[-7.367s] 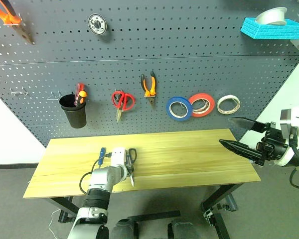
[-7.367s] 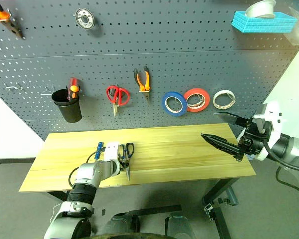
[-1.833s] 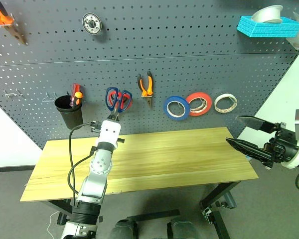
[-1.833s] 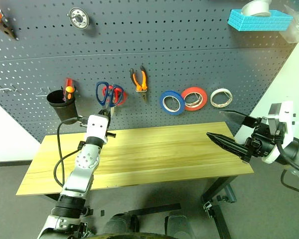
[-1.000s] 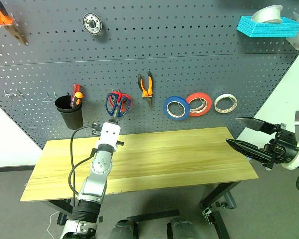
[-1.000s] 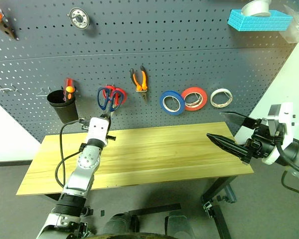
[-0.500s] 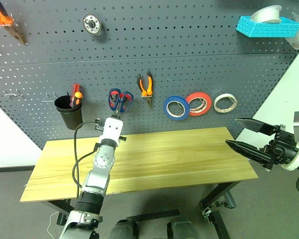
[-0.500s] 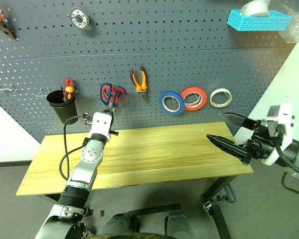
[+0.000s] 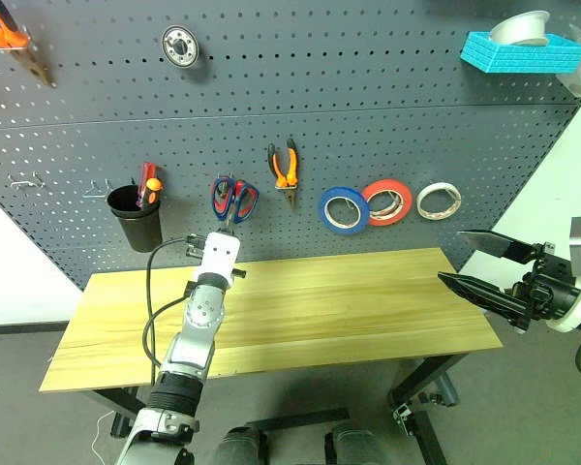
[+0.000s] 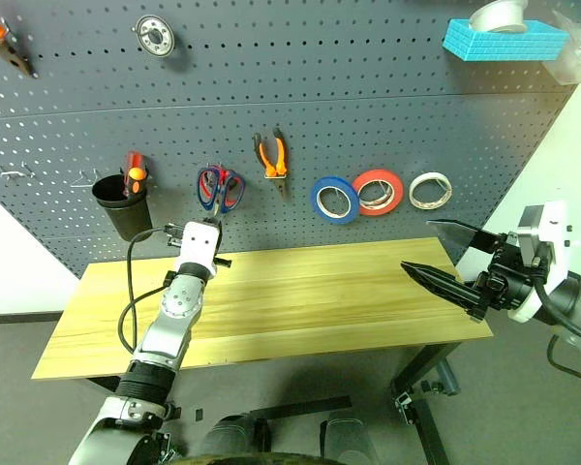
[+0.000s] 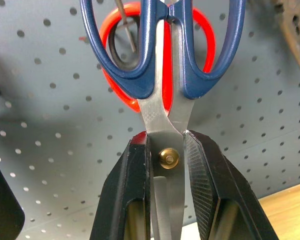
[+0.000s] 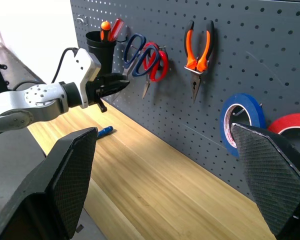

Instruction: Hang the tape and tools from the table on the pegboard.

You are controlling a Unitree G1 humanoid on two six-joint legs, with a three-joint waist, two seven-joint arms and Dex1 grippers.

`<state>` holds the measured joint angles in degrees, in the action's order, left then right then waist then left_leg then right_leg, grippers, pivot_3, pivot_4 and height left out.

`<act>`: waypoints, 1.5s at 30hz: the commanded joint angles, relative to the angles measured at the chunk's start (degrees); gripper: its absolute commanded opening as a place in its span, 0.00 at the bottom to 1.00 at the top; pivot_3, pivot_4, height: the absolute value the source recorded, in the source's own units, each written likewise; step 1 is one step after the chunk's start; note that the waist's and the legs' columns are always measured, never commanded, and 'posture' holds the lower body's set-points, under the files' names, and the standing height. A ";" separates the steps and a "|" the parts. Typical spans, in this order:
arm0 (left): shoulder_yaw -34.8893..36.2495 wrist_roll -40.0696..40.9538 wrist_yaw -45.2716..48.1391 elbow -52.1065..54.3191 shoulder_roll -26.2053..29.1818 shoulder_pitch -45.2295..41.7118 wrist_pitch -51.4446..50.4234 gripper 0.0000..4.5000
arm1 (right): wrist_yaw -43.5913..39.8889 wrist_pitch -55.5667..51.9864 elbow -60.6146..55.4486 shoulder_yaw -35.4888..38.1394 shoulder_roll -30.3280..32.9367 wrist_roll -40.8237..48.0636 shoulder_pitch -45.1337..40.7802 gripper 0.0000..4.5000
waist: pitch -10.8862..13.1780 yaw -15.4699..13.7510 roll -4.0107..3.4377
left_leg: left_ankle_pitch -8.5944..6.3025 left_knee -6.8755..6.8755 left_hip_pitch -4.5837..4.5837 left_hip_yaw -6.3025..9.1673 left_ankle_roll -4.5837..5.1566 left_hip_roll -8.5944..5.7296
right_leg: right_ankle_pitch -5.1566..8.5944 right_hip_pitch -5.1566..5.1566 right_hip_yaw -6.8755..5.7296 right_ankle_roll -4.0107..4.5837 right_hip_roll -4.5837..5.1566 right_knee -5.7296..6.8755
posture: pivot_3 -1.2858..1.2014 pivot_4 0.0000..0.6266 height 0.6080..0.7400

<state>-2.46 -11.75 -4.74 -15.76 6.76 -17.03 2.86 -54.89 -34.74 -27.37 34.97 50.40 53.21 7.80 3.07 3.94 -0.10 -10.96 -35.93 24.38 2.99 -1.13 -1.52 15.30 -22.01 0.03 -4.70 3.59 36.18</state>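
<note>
My left gripper (image 11: 167, 137) is shut on the blades of the dark blue-handled scissors (image 11: 162, 112), close to the pivot screw. It holds them handles-up against the pegboard (image 9: 387, 116), over the red-handled scissors (image 11: 208, 45). A metal hook (image 11: 126, 30) shows inside one blue finger loop. The orange pliers (image 9: 287, 170) and the blue tape (image 9: 345, 209) hang on the board. The blue-handled screwdriver (image 12: 104, 131) lies on the table (image 9: 368, 310) below my left arm. My right gripper (image 9: 450, 255) stands open and empty off the table's right end.
A black cup (image 9: 140, 217) with red and orange screwdrivers hangs left of the scissors. A red-orange roll (image 9: 388, 201) and a white roll (image 9: 439, 201) hang right of the blue tape. A turquoise tray (image 9: 518, 50) sits on the board's upper right.
Since the earliest frames my left gripper has lifted the dark blue scissors from the table to the pegboard; over the last second they edged nearer the hook. The right gripper has not moved.
</note>
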 commanded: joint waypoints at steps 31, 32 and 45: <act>0.08 0.42 -6.02 -15.93 -1.58 -9.91 9.21 0.63 | -0.20 0.10 -0.69 1.22 0.93 0.62 -1.37 1.00 | 0.02 0.01 0.04 | -0.02 -0.02 0.00 0.00 0.00 0.00 | -0.01 0.02 -0.01 -0.03 0.01 0.00 | 0.43 0.03 0.82; 0.07 0.46 -6.21 -15.94 -1.63 -9.75 9.42 0.71 | -0.25 0.09 -0.64 1.21 0.97 0.60 -1.43 1.00 | 0.02 0.01 0.04 | -0.02 -0.02 0.00 0.00 0.00 0.00 | -0.01 0.02 -0.01 -0.03 0.00 0.00 | 0.43 0.03 0.82; -0.39 -0.45 -5.69 -7.56 -0.42 -1.06 8.18 0.83 | -0.21 0.48 -0.55 0.79 0.48 -0.23 -1.77 1.00 | -0.01 0.10 -0.02 | -0.02 -0.02 0.00 0.00 0.00 0.00 | -0.01 0.01 -0.01 -0.03 0.01 0.01 | 0.44 0.01 0.82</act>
<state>-2.57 -11.34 -10.60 -27.45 5.88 -19.14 11.40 -55.08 -35.04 -27.27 34.73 50.57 53.01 6.57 3.05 4.04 -0.12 -10.98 -35.94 24.37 2.99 -1.13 -1.52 15.29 -22.00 0.03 -4.72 3.62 36.19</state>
